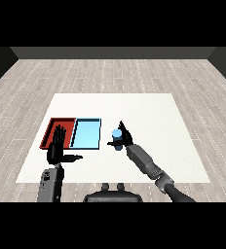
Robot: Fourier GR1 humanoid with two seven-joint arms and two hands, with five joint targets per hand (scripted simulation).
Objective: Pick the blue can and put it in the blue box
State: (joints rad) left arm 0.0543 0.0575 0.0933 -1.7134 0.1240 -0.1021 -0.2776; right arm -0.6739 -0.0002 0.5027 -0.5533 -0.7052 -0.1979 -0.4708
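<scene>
1. I am seeing the right hand [124, 137] curling round the blue can [117, 138] — the can is sitting on the hand's left side, with the fingers rising behind it.
2. The can is standing just right of the blue tray [86, 133], outside its rim.
3. The left hand [58, 146] is standing upright with straight fingers and thumb out, grasping nothing — it is overlapping the red tray [53, 125].
4. Both trays are lying side by side on the white table [149, 116].
</scene>
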